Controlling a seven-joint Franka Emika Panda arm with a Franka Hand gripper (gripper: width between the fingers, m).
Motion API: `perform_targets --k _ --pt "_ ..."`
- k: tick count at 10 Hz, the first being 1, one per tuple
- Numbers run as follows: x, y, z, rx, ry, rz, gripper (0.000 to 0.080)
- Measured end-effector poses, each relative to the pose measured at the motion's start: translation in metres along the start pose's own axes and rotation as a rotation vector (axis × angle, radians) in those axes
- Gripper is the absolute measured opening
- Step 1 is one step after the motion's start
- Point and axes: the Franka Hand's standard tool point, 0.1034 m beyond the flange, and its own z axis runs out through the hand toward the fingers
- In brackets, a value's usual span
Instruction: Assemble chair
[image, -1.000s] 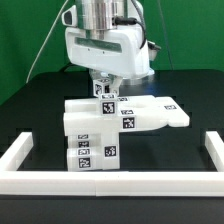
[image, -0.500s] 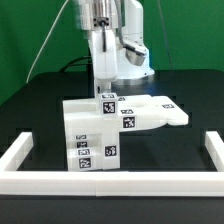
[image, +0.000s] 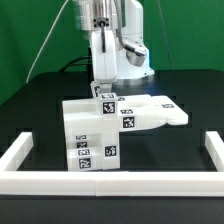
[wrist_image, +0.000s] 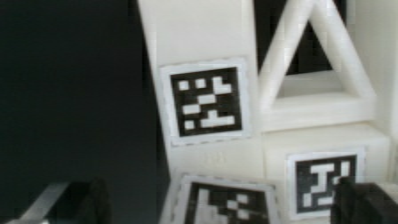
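Observation:
The chair stands mid-table as a joined stack of white blocky parts with black-and-white tags. Its flat slab sticks out toward the exterior view's right. A short tagged post rises from the top of the stack. My gripper hangs straight over that post, its hand turned narrow-side on. In the wrist view my gripper is open. Its dark fingers stand wide apart, with a gap to the tagged part between them. The cross-braced piece lies beside it.
A low white border rail runs along the front of the black table and up both sides. The robot's white arm body rises behind the chair, against a green backdrop.
The hand has turned about its vertical axis from broad-side on to narrow-side on, staying over the post. The tagged post has tilted to the left. The gripper has opened wider.

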Motion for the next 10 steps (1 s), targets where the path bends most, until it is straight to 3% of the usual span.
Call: perform_targets --k 3,5,7,10 --pt "0.006 -0.003 -0.009 0.032 0.003 -0.391 0.0647" --pt "0.013 -0.002 -0.01 0.049 0.031 -0.516 0.0649" --pt "0.012 -0.001 -0.009 0.044 0.032 -0.635 0.0649" --pt "0.001 -0.004 -0.009 0.039 0.046 -1.095 0.0649"
